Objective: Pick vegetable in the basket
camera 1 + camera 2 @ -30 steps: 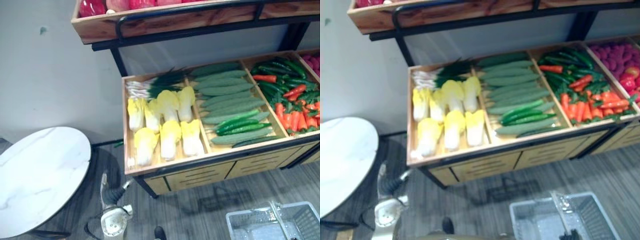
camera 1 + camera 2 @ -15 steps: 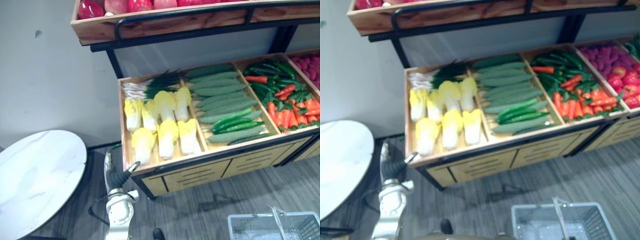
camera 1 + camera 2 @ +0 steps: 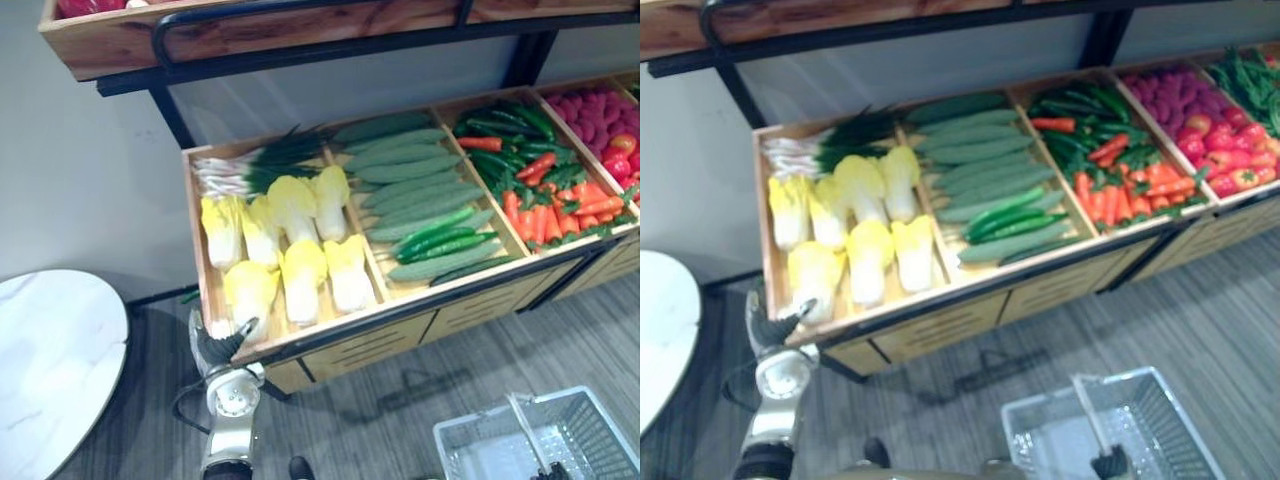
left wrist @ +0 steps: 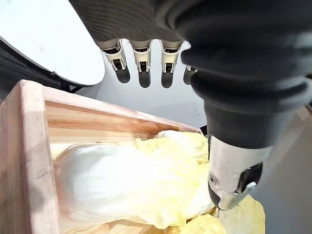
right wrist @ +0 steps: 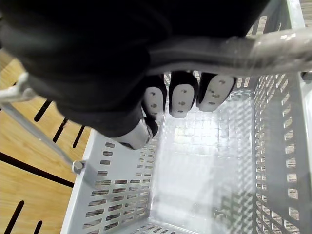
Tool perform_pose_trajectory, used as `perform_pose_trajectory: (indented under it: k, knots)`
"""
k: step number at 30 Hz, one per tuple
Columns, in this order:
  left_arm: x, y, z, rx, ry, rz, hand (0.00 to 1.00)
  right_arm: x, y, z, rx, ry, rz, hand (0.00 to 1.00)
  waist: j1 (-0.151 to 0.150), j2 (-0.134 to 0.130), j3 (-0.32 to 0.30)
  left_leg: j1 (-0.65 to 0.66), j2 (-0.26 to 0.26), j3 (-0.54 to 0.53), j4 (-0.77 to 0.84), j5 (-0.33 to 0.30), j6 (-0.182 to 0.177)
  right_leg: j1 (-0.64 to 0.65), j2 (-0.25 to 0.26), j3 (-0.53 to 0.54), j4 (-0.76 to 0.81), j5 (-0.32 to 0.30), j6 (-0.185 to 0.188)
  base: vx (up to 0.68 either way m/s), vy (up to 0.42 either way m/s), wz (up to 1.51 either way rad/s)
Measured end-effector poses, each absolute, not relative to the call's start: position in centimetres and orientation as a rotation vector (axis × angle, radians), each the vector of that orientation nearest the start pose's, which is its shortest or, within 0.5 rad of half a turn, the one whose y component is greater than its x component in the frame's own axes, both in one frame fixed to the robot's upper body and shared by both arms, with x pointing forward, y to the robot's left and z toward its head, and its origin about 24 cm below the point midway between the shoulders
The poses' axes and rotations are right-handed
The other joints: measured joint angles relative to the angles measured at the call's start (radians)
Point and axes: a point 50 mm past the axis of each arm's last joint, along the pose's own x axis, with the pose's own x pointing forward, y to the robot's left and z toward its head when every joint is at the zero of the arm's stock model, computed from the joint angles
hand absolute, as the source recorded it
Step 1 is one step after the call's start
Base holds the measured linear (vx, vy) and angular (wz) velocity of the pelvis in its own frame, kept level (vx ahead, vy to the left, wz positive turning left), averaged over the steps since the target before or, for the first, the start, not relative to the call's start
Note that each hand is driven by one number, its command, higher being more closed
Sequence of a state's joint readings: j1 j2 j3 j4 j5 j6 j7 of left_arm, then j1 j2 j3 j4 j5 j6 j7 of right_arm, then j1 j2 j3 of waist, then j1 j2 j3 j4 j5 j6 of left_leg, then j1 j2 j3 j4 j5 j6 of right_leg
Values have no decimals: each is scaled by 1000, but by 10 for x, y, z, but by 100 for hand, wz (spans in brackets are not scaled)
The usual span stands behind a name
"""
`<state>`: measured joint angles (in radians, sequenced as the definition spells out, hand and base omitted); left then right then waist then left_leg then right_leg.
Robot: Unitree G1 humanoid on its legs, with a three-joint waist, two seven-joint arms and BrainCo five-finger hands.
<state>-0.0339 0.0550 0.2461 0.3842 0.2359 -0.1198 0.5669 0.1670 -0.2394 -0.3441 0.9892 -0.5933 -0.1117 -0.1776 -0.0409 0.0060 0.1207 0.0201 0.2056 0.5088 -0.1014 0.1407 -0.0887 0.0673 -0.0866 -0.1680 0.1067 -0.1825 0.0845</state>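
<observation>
Left hand [image 3: 216, 343] at the front left corner of the wooden tray [image 4: 27, 146], just above a yellow cabbage [image 4: 131, 180]. Fingers [image 4: 140, 54] straight, thumb apart, nothing held. Right hand [image 5: 181, 100] down low, fingers curled tight round the handle [image 5: 278, 46] of the grey basket [image 3: 590, 425]. Green cucumbers [image 3: 420, 185] beside the other cabbages [image 3: 300, 205], in the middle part of the tray.

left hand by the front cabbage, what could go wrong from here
The left hand is open right by the crate's wooden corner, so it might catch wood instead of the cabbage. The cabbages lie packed together; lifting one may drag a neighbour. The basket, hanging from the right hand, sits well off to the right: a long carry.
</observation>
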Motion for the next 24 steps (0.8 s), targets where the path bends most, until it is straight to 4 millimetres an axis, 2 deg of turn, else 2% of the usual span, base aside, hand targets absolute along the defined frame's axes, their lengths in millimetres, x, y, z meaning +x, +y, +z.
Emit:
perform_pose_trajectory:
  k: [4, 7, 13, 24]
  knots:
    - [235, 240, -13, 317, 173, 762, 0, 83, -290, -131, -705, 1015, -246, 100, -12, 3, 13, -5, 1, 8, -1, 0, 0, -16, 0, 14, 1, 4, -1, 23, -1, -12]
    - [244, 239, -6, 311, 149, 771, 0, 88, -290, -130, -707, 1003, -252, 100, -13, 6, 22, -24, 3, 15, -1, 0, 0, -42, 1, 25, 2, 10, -3, -4, 9, -10]
    - [252, 243, -6, 328, 169, 798, 0, 102, -288, -127, -730, 962, -238, 100, -15, 8, 52, -42, 5, 35, -1, 0, 0, -80, 2, 53, 2, 27, -2, -8, 13, -14]
    - [256, 248, -5, 328, 184, 883, 0, 120, -287, -122, -765, 905, -232, 100, -13, 12, 76, -94, 7, 54, 1, 0, 0, -151, 4, 71, 14, 32, -1, 35, 8, -5]
